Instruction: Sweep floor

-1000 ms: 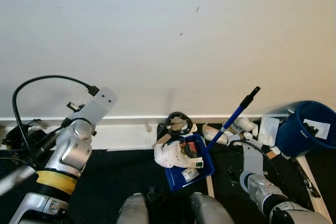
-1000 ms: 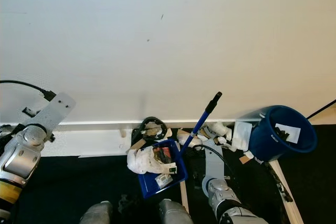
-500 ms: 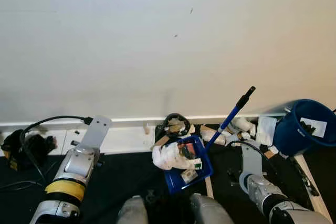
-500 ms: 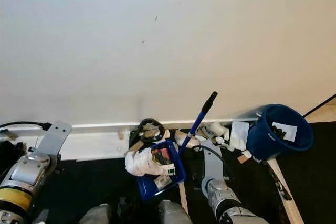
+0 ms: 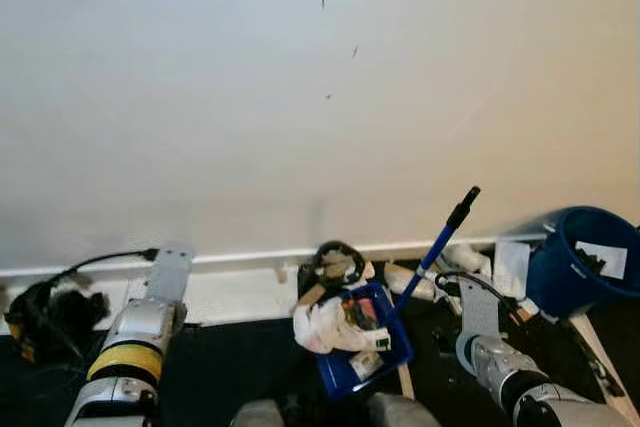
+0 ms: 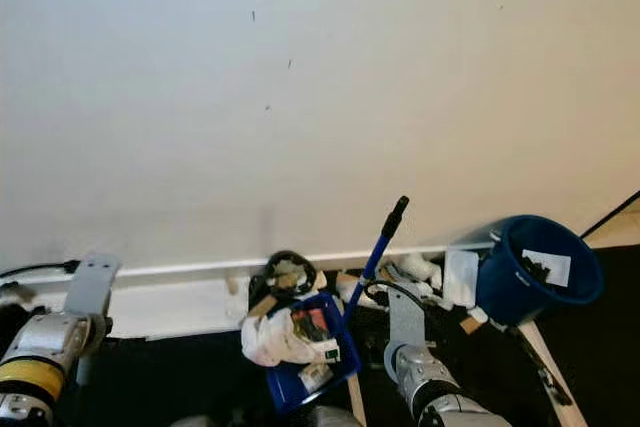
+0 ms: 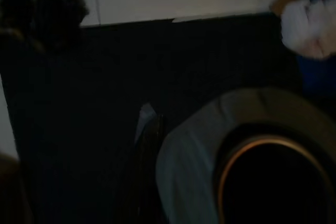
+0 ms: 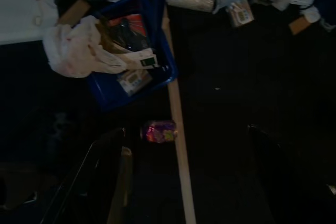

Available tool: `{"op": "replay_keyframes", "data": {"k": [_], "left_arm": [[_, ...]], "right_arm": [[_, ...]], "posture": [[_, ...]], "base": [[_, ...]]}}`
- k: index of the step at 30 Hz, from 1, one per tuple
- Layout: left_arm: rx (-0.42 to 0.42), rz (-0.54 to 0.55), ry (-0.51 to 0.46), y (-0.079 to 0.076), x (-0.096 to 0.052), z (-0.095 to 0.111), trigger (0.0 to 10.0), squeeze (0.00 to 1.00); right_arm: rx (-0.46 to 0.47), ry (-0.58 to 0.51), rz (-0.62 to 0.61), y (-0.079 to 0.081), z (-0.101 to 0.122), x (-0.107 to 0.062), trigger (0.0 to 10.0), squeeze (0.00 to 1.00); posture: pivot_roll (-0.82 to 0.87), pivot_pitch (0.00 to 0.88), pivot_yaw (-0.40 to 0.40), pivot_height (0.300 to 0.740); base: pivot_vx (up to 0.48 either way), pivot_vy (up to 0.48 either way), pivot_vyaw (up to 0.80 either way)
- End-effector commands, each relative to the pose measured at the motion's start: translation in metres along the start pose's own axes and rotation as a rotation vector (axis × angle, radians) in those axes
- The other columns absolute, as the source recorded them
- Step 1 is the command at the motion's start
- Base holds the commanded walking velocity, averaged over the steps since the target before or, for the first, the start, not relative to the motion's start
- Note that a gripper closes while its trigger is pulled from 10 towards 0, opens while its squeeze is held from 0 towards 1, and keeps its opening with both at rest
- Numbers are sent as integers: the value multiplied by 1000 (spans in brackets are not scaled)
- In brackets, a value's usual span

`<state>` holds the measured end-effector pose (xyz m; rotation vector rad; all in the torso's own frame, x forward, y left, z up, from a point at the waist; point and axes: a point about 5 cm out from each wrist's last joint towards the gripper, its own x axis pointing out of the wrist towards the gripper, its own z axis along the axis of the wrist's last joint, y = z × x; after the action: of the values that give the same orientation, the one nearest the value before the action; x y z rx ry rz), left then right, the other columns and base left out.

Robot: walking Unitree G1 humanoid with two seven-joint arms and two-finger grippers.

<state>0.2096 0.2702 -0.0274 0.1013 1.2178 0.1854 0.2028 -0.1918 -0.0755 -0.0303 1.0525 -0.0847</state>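
Resting on the dark floor against the wall's white skirting is a blue dustpan [image 5: 360, 347] heaped with litter. Its blue handle [image 5: 432, 252] is free; right end effector [image 8: 184, 182] stands apart. Left end effector's state cannot be told. The handle should be gripped low (a pink can [image 8: 159, 130] lies beside the dustpan).

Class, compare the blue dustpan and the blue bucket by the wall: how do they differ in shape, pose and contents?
The dustpan is a shallow tray with a long handle rising toward the wall; the bucket is deep and round. The dustpan lies on the dark floor; the bucket leans tilted. The dustpan is heaped with crumpled white waste and scraps; the bucket shows a paper piece and something dark. Both are blue and hold rubbish.
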Motion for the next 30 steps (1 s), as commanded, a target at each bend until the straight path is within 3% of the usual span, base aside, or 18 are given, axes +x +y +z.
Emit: {"op": "replay_keyframes", "data": {"k": [1,2,5,8,11,13,19,24,26,27,30], "left_arm": [[-71,-84,128,-23,15,-42,10000,0],[4,-14,102,-20,18,-48,10000,0],[74,49,71,-19,22,-56,10000,0],[51,75,149,-21,24,-76,10000,0],[141,86,197,-25,26,-92,10000,0],[205,89,174,-29,28,-100,10000,0],[207,104,7,-37,30,-88,10000,0],[217,190,-117,-35,29,-78,10000,0],[210,202,-142,-34,29,-76,10000,0],[167,210,-124,-27,29,-78,10000,0],[187,216,-63,-22,29,-85,10000,0]], "right_arm": [[3,21,1,-1,-3,0,10000,0],[2,25,3,0,-4,0,10000,0],[1,31,4,0,-5,0,10000,0],[1,42,8,1,-8,0,10000,0],[-3,58,12,2,-12,0,10000,0],[-10,72,13,2,-17,-1,10000,0],[-98,75,23,3,-25,-1,10000,0],[-150,83,39,7,-34,-2,10000,0],[-151,84,41,8,-34,-2,10000,0],[-146,82,45,9,-36,-2,10000,0],[-142,81,47,9,-36,-2,10000,0]], "posture": [[192,0,-91,740],[191,0,-91,740],[189,0,-91,740],[182,0,-90,740],[178,0,-89,740],[173,0,-88,740],[169,0,-91,740],[162,0,-86,740],[162,0,-86,740],[161,0,-84,740],[161,0,-84,740]], "base": [[0,0,0],[0,0,0],[0,0,0],[0,0,0],[0,0,0],[0,0,0],[0,0,0],[0,0,0],[0,0,0],[0,0,0],[0,0,0]]}}
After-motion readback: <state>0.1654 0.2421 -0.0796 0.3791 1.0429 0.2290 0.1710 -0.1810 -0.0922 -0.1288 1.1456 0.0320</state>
